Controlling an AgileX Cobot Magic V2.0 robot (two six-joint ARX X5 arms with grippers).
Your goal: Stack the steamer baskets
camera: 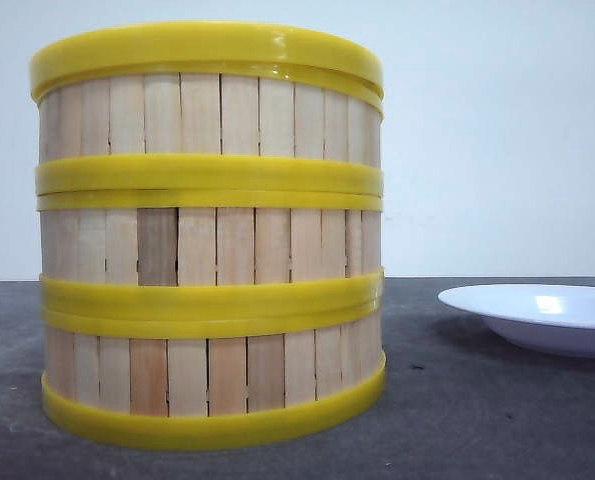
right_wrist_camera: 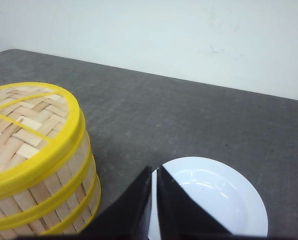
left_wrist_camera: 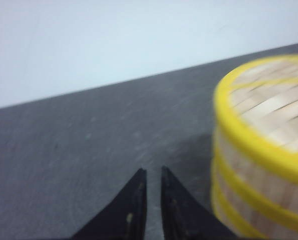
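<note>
Three steamer baskets stand in one stack on the dark grey table, filling the left of the front view: the top basket, the middle one and the bottom one, each with light-wood slats and yellow rims. In the wrist views the stack shows a woven bamboo top face. My left gripper hangs above bare table beside the stack, jaws nearly together and holding nothing. My right gripper is shut and empty, over the left rim of the plate. Neither touches the stack.
A shallow white plate lies on the table to the right of the stack. A plain pale wall closes the far edge of the table.
</note>
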